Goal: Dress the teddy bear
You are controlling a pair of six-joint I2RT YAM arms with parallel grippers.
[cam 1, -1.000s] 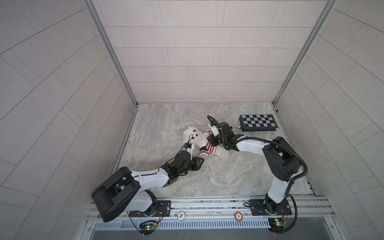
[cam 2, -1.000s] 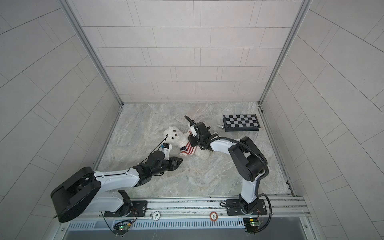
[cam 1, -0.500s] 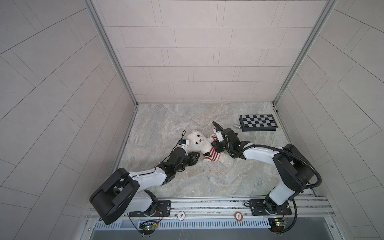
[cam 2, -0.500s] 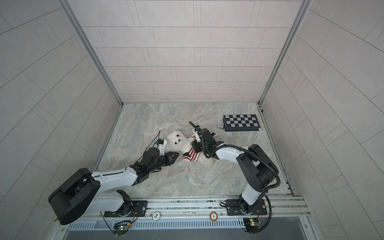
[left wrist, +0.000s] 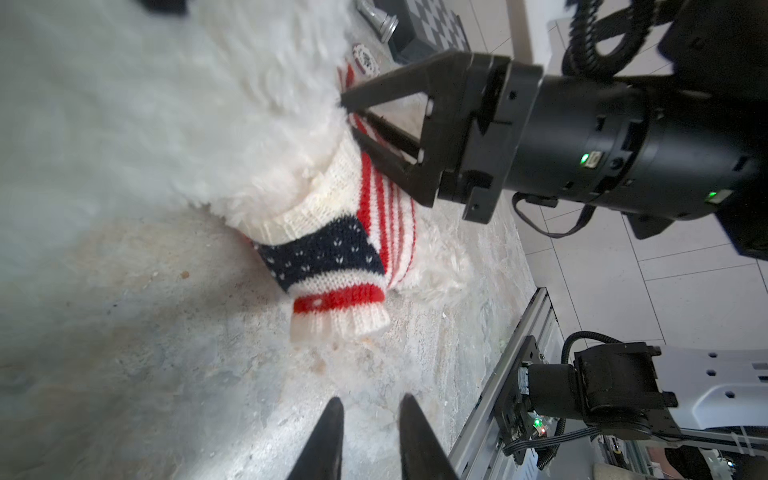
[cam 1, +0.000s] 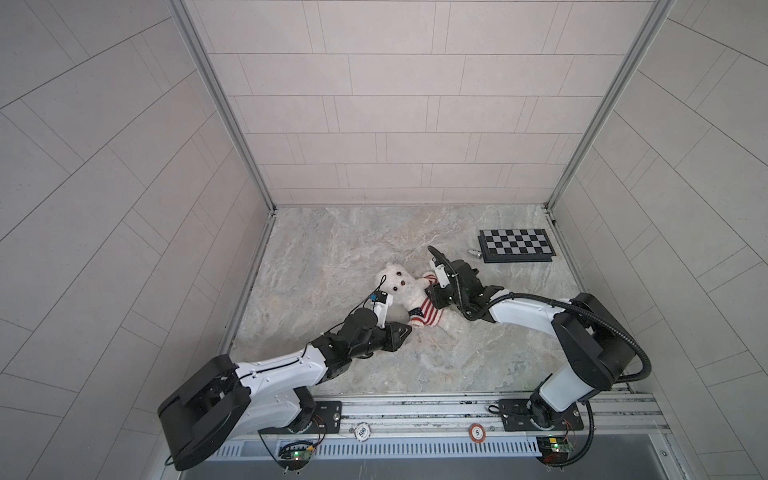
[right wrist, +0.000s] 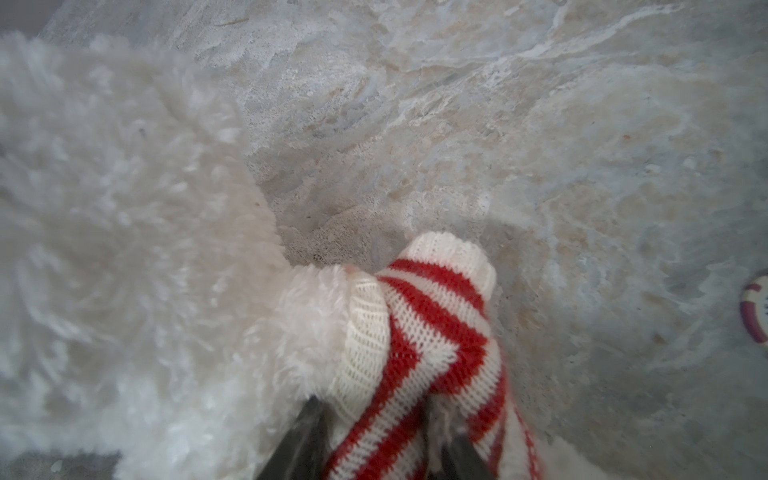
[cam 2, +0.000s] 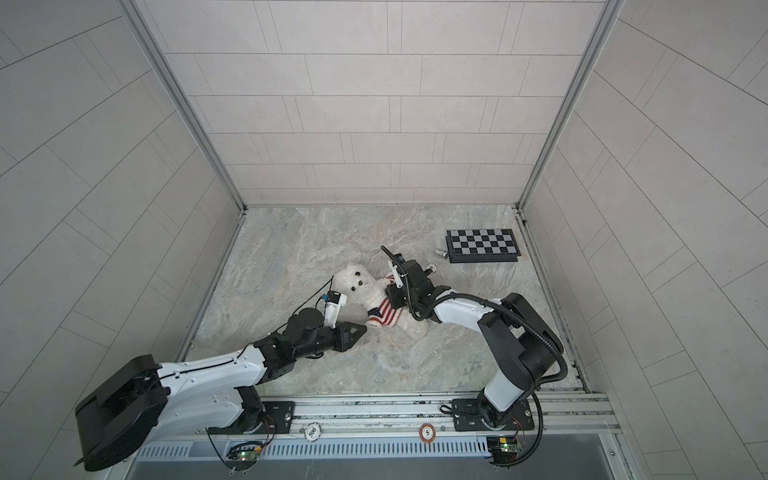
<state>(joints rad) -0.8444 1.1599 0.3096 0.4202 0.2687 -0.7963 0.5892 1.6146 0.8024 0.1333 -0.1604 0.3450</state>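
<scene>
The teddy bear [cam 1: 402, 286] [cam 2: 360, 286] lies face up near the middle of the marble desk [cam 1: 332, 249], head toward the back left corner, in both top views. A knit sweater [cam 1: 426, 313] [cam 2: 384, 311] in red and white stripes, with a navy star-patterned sleeve, is bunched around its body below the head. The left wrist view shows the sweater's [left wrist: 332, 249] cream ribbed edge against the white fur and the sleeve cuff lying flat on the desk.

The right gripper [right wrist: 380, 444] [left wrist: 349, 120] comes in from the right and is pinching striped sweater [right wrist: 424, 332] fabric between its fingers beside the bear's body. The left gripper [left wrist: 370, 409] [cam 1: 409, 330] rests low just short of the sleeve cuff, its fingers set narrowly apart with nothing between them.

A checkerboard [cam 1: 516, 245] sits at the back right of the desk with a small silver object [cam 1: 473, 252] beside it. Two poker chips [cam 1: 362, 432] lie on the front rail.
</scene>
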